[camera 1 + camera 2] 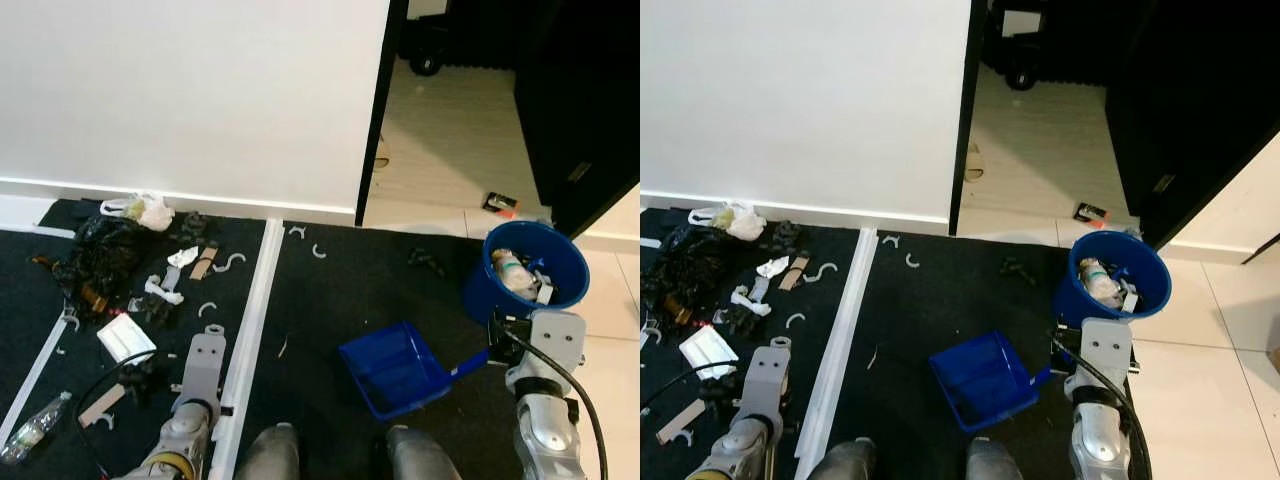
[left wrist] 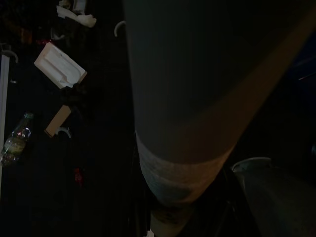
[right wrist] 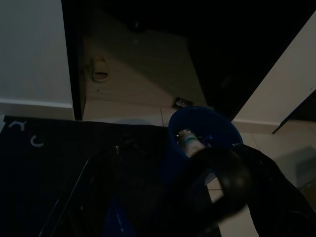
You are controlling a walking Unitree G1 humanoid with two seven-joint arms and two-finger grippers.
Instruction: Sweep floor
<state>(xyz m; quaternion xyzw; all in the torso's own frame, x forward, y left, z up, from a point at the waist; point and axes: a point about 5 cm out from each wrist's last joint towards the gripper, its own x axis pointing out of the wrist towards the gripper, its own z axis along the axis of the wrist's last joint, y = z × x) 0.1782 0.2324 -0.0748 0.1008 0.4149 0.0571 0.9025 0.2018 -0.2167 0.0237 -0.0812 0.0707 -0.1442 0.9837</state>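
Two silver arms point(image 1: 185, 425) — jointed metal segments, each ending in a flat grey plate with a round hole near its tip. A black cable point(image 1: 560, 375) loops over the right arm point(image 1: 545, 400) at 5 o'clock; another curves beside the left at 7. Two rounded grey legs point(image 1: 270, 455) show at 6 o'clock.
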